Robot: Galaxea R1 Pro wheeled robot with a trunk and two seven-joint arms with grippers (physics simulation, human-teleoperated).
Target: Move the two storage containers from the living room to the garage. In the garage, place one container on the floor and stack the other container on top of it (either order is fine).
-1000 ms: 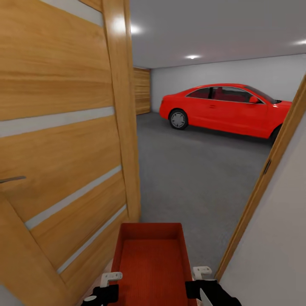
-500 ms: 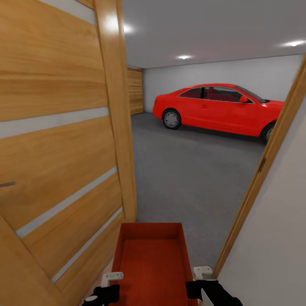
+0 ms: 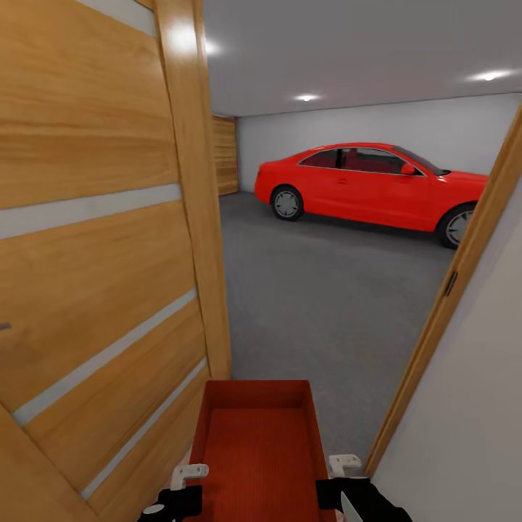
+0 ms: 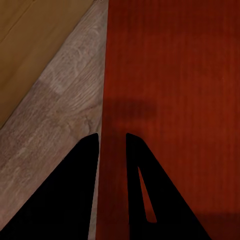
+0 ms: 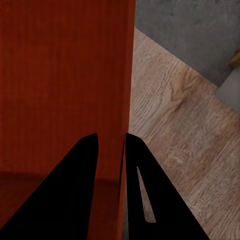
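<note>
Garage concrete floor and a red car ahead through the doorway; left gripper and right gripper each clamp a wall of the storage container, its near end cut off.

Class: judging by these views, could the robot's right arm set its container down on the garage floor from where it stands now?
Probably not yet: the right gripper clamps the container over wood planks; the garage floor lies beyond the doorway.

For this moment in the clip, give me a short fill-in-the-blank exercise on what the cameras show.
1. Both pincers grip the side walls of one orange-red ____, the left pincer on one wall and the right pincer on the other.
2. Parked on the grey garage floor ahead is a red ____.
3. At the robot's left stands an open wooden ____.
4. Under the storage container, the wrist views show light ____ planks.

Missing words: storage container; car; door; wood
</note>
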